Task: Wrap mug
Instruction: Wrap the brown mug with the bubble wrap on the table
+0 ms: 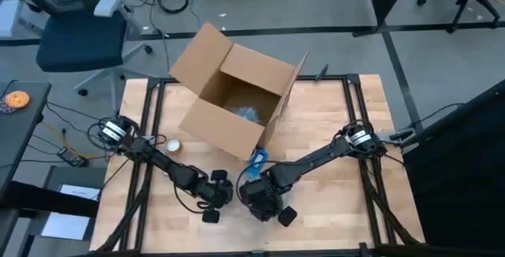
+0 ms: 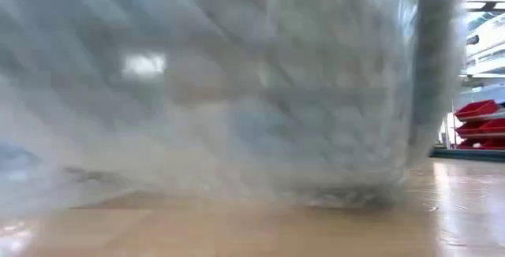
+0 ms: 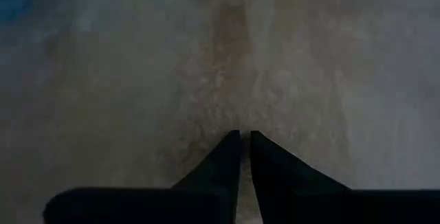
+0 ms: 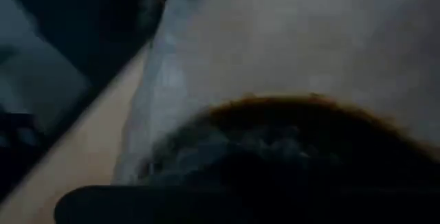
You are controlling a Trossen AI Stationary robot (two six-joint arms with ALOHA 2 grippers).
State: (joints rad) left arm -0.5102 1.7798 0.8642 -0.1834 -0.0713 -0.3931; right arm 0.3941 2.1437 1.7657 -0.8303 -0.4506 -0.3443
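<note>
Clear bubble wrap (image 2: 237, 91) fills the low view and rests on the wooden table (image 2: 442, 210). In the right wrist view it covers a dark round mug with a brownish rim (image 4: 289, 131). Both arms meet near the table's front middle. My left gripper (image 1: 215, 200) (image 3: 244, 141) is shut on the wrap. My right gripper (image 1: 264, 203) sits close beside it, right over the wrapped mug; its own wrist view does not show its state. My left gripper pinches the bubble wrap (image 3: 242, 124) between its two fingertips (image 3: 227, 148), which stand almost together. The wrap spreads away beyond the tips, over the table. One layer or several, I cannot tell.
An open cardboard box (image 1: 237, 99) stands at the far middle of the table with wrap inside. A blue object (image 1: 257, 161) lies just in front of the box. A small white round thing (image 1: 172, 144) sits at the left by the left arm.
</note>
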